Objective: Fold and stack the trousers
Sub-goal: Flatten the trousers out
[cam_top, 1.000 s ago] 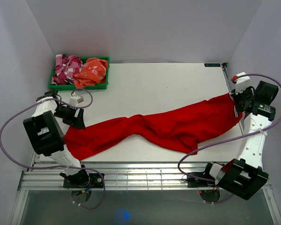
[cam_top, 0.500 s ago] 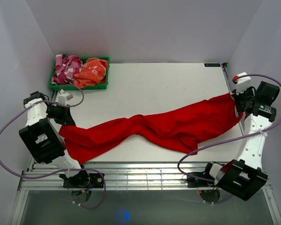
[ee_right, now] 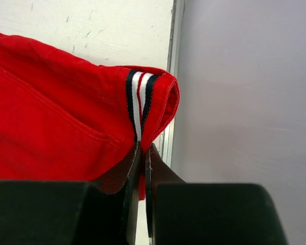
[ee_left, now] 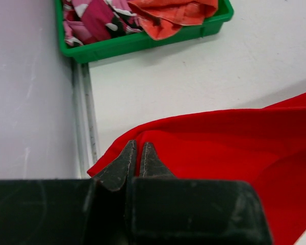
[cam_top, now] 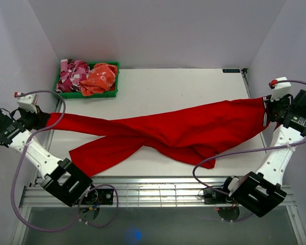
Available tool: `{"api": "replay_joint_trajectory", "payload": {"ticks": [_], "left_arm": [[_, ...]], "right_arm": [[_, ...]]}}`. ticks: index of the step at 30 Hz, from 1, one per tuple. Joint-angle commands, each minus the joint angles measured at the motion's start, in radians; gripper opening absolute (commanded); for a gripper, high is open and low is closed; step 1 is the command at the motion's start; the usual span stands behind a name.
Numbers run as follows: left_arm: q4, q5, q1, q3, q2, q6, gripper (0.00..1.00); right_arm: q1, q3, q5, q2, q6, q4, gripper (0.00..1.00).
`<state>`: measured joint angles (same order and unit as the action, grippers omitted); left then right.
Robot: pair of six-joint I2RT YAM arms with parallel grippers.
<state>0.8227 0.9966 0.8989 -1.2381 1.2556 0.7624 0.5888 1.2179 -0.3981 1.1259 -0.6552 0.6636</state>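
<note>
The bright red trousers (cam_top: 173, 130) stretch taut across the table from left edge to right edge. My left gripper (cam_top: 42, 119) is shut on the hem of one leg (ee_left: 204, 138) past the table's left edge, lifted off the surface. The other leg (cam_top: 99, 153) lies loose on the table near the front left. My right gripper (cam_top: 268, 108) is shut on the waistband (ee_right: 143, 97), whose black-and-white striped trim shows just above the fingers, at the table's right edge.
A green bin (cam_top: 86, 93) at the back left holds a pink-and-white patterned garment (cam_top: 71, 72) and an orange cloth (cam_top: 100, 77). White walls close in on the left, back and right. Metal rails run along the table's left and right edges.
My left gripper closed on a trouser leg and pulled it out left and up, past the table edge. My right gripper moved slightly right and up with the waistband. The cloth is now taut.
</note>
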Motion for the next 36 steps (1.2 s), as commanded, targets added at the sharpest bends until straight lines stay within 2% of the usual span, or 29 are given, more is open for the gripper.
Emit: {"api": "replay_joint_trajectory", "payload": {"ticks": [1, 5, 12, 13, 14, 15, 16, 18, 19, 21, 23, 26, 27, 30, 31, 32, 34, 36], "left_arm": [[-0.359, 0.089, 0.063, 0.113, -0.090, -0.132, 0.00], [-0.444, 0.111, 0.081, 0.216, -0.070, -0.140, 0.00], [-0.389, 0.306, 0.045, 0.250, -0.004, 0.017, 0.00], [-0.343, 0.319, 0.040, 0.244, 0.005, 0.184, 0.00], [-0.157, 0.327, 0.032, 0.236, 0.027, 0.327, 0.00], [-0.038, 0.312, 0.031, 0.227, 0.039, 0.632, 0.00], [0.143, 0.286, 0.028, 0.232, 0.051, 0.763, 0.00], [0.240, 0.162, 0.028, 0.261, 0.091, 0.940, 0.00], [0.254, 0.118, 0.029, 0.299, 0.099, 1.010, 0.03], [0.250, 0.022, 0.052, 0.337, 0.113, 1.073, 0.15], [0.250, 0.026, 0.133, 0.386, 0.111, 1.199, 0.25], [0.243, 0.074, 0.214, 0.399, 0.097, 1.269, 0.36], [0.247, 0.083, 0.227, 0.388, 0.100, 1.261, 0.38], [0.280, 0.128, 0.258, 0.294, 0.140, 1.150, 0.62], [0.320, 0.148, 0.262, 0.260, 0.160, 1.116, 0.66], [0.341, 0.152, 0.264, 0.226, 0.206, 1.071, 0.91], [0.459, 0.165, 0.262, 0.132, 0.260, 1.035, 0.98], [0.513, 0.177, 0.258, 0.080, 0.324, 1.048, 0.98]], "right_arm": [[0.058, 0.057, -0.021, 0.023, 0.009, -0.087, 0.08], [0.071, 0.045, -0.039, 0.049, 0.003, -0.087, 0.08], [0.066, 0.066, -0.074, 0.132, 0.055, -0.087, 0.08], [0.065, 0.080, -0.079, 0.156, 0.060, -0.079, 0.08], [0.065, 0.083, -0.079, 0.166, 0.058, -0.067, 0.08], [0.065, 0.080, -0.074, 0.172, 0.051, -0.065, 0.08], [0.065, 0.075, -0.074, 0.170, 0.045, -0.064, 0.08], [0.065, 0.055, -0.073, 0.154, 0.034, -0.070, 0.08], [0.065, 0.037, -0.073, 0.147, 0.028, -0.070, 0.08], [0.065, 0.023, -0.076, 0.129, 0.013, -0.065, 0.08], [0.065, 0.002, -0.076, 0.117, -0.006, -0.064, 0.08], [0.065, -0.018, -0.073, 0.089, -0.026, -0.056, 0.08], [0.065, -0.023, -0.074, 0.083, -0.041, -0.052, 0.08], [0.065, -0.037, -0.073, 0.061, -0.063, -0.045, 0.08], [0.065, -0.043, -0.073, 0.058, -0.067, -0.045, 0.08], [0.065, -0.047, -0.073, 0.057, -0.072, -0.047, 0.08], [0.065, -0.066, -0.074, 0.049, -0.081, -0.052, 0.08], [0.065, -0.075, -0.081, 0.046, -0.086, -0.059, 0.08]]}}
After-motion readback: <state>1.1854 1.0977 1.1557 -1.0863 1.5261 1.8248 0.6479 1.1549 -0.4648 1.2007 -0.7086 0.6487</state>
